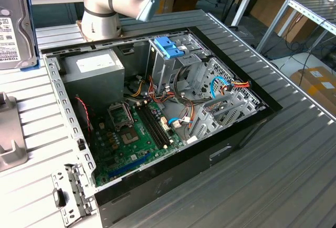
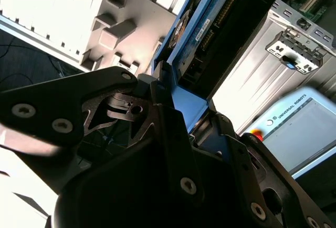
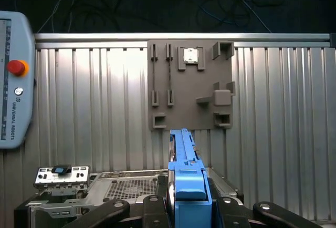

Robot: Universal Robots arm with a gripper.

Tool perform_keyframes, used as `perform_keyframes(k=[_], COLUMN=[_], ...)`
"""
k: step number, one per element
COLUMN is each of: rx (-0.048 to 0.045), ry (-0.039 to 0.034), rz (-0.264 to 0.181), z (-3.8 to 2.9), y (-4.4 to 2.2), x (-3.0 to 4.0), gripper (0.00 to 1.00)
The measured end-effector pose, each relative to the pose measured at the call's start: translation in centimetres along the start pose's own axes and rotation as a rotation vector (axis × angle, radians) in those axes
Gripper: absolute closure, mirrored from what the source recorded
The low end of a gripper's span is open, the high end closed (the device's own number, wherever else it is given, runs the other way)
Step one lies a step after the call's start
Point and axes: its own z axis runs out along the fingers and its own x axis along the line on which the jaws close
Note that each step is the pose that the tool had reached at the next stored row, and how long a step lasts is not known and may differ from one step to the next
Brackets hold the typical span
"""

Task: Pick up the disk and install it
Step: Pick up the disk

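Note:
The disk point(image 1: 11, 26) stands upright at the exterior view's far left, above the ribbed table, silver-grey with a pale label and a blue bracket along its edge. In both wrist views my gripper point(image 3: 188, 209) is shut on it. The disk point(image 3: 185, 178) rises edge-on from between the black fingers point(image 3: 113, 208), its blue bracket towards the camera. In the second wrist view the disk point(image 2: 207, 20) stretches away from the gripper point(image 2: 176, 117). The open computer case point(image 1: 247, 117) lies on the table, with its drive cage point(image 1: 181, 68) under a blue latch point(image 1: 169, 47).
A grey fixture plate point(image 3: 189, 83) with slots lies on the ribbed table point(image 3: 94, 107). A teach pendant point(image 3: 13, 75) and a small metal bracket point(image 3: 62, 176) lie nearby. Inside the case are a power-supply box point(image 1: 94, 73), a motherboard point(image 1: 131, 133) and loose cables point(image 1: 226, 86).

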Motion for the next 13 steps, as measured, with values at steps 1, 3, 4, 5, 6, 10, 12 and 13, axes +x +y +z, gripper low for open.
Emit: perform_keyframes(k=[1, 3, 4, 5, 6, 10, 12, 13], rx=[0.0, 0.0, 0.0, 0.0, 0.0, 0.0001, 0.0, 0.0], ry=[0.0, 0.0, 0.0, 0.0, 0.0, 0.0, 0.0, 0.0], rz=[0.0, 0.0, 0.0, 0.0, 0.0, 0.0, 0.0, 0.0], z=[0.0, -0.01, -0.02, -0.02, -0.02, -0.03, -0.04, -0.04], y=[-0.05, -0.17, -0.25, -0.29, -0.34, -0.5, -0.58, -0.63], x=[0.02, 0.07, 0.09, 0.11, 0.12, 0.18, 0.21, 0.22], gripper=[0.63, 0.63, 0.63, 0.63, 0.63, 0.63, 0.63, 0.63])
